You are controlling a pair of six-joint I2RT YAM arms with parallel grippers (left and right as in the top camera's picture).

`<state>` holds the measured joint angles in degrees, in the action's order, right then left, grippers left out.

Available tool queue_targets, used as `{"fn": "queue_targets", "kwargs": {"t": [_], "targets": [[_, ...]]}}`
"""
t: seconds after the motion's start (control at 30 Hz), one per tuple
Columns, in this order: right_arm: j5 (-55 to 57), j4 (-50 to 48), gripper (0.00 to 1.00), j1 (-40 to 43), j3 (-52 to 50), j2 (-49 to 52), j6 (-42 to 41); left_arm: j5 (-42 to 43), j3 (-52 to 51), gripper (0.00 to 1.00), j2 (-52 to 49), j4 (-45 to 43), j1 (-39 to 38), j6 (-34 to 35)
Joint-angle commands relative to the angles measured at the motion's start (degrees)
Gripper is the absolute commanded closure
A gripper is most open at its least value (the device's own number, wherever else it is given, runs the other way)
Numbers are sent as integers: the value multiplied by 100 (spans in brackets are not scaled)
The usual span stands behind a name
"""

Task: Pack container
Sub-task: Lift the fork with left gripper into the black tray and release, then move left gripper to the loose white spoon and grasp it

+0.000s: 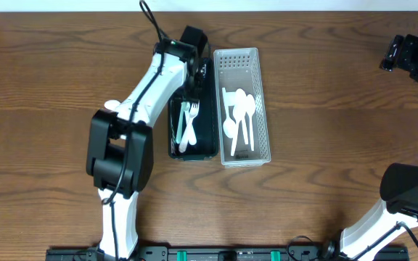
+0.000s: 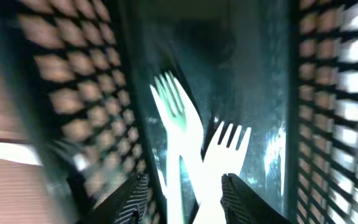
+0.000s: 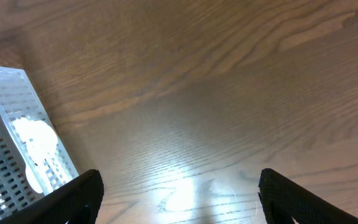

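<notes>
White forks point(image 2: 225, 149) crossed in black basket point(image 1: 208, 127) | only wrist view shows left gripper point(image 2: 184, 183) apart | right gripper point(image 3: 179, 180) apart over table point(image 3: 229, 74)

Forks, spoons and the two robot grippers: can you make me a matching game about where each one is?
Things:
1. forks
2. spoons
3. left gripper
4. right gripper

Places:
A. lying in the white basket
B. over the bare wooden table, far from both baskets
C. lying in the black basket
D. hanging right over the forks

Right pairs: 1-C, 2-A, 3-D, 4-B
</notes>
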<state>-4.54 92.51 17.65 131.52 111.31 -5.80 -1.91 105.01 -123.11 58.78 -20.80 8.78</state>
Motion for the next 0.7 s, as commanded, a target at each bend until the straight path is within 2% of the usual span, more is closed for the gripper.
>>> {"fn": "queue_targets", "kwargs": {"t": [0.0,0.13,0.2,0.3,0.33,0.43,0.53,0.67], "targets": [[-44,11,17,-48,68,-57,76,-754,529,52,975,4,2,-170],[-44,7,17,-48,68,-57,76,-1294,570,46,1700,-258,286,-140],[-44,9,17,-48,68,-57,76,-1298,570,45,1910,-289,623,210],[-44,7,17,-48,68,-57,76,-1294,568,45,1956,-94,1290,1296],[-44,4,17,-48,68,-57,76,-1287,533,45,1902,85,1631,2024],[-44,4,17,-48,68,-57,76,-992,387,45,1731,348,2280,3324],[-44,2,17,-48,68,-57,76,-409,199,38,1443,334,2800,4227],[-44,4,17,-48,68,-57,76,365,146,37,844,330,3211,5110]]}}
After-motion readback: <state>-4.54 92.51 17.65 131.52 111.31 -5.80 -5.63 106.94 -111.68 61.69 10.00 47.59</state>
